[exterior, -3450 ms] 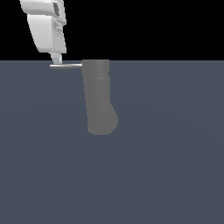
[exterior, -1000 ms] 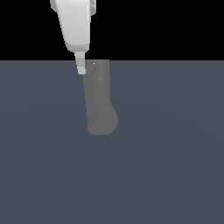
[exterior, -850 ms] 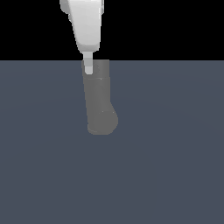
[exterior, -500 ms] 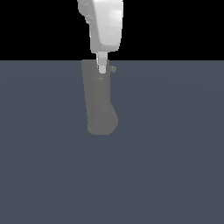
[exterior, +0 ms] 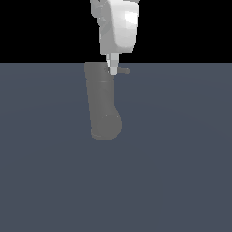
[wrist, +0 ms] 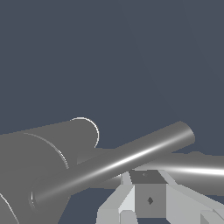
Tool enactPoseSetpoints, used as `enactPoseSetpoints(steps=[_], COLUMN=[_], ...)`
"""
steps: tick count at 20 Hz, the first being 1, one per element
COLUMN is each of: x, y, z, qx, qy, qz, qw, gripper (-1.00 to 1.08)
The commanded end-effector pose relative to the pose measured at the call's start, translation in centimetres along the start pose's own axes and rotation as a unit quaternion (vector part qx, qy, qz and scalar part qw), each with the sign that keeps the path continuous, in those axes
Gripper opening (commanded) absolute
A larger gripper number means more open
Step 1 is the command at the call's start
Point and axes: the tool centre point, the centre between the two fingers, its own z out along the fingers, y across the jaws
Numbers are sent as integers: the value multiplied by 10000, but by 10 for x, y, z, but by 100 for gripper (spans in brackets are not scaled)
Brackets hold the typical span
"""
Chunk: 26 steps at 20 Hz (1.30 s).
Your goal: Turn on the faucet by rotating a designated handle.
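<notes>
The faucet (exterior: 103, 106) is a dark-grey upright cylinder with a bulging lower end, standing on the floor. Its handle (exterior: 124, 71), a thin grey rod, sticks out from the faucet's top towards the exterior view's right. My white gripper (exterior: 113, 70) comes down from above with its narrow tip against the rod, right at the faucet's top edge. The fingers look shut, with nothing between them. In the wrist view the handle (wrist: 131, 156) runs slantwise just beyond my gripper (wrist: 148, 192), and the faucet body (wrist: 39, 148) bulks beside it.
A flat grey-blue floor (exterior: 181, 158) spreads all round the faucet, under a black background. A second bright cylindrical part (wrist: 197, 168) lies behind the handle in the wrist view.
My gripper has swept towards the exterior view's right across the faucet's top. The handle, which pointed left, has swung round with it and now points right.
</notes>
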Motion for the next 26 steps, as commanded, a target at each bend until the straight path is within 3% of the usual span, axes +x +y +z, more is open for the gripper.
enactPoseSetpoints(steps=[1, 26], x=[16, 84], y=[-6, -51], z=[0, -1], qx=[29, 34], qy=[6, 11], qz=[103, 274], qw=[9999, 9996], gripper=[-100, -100])
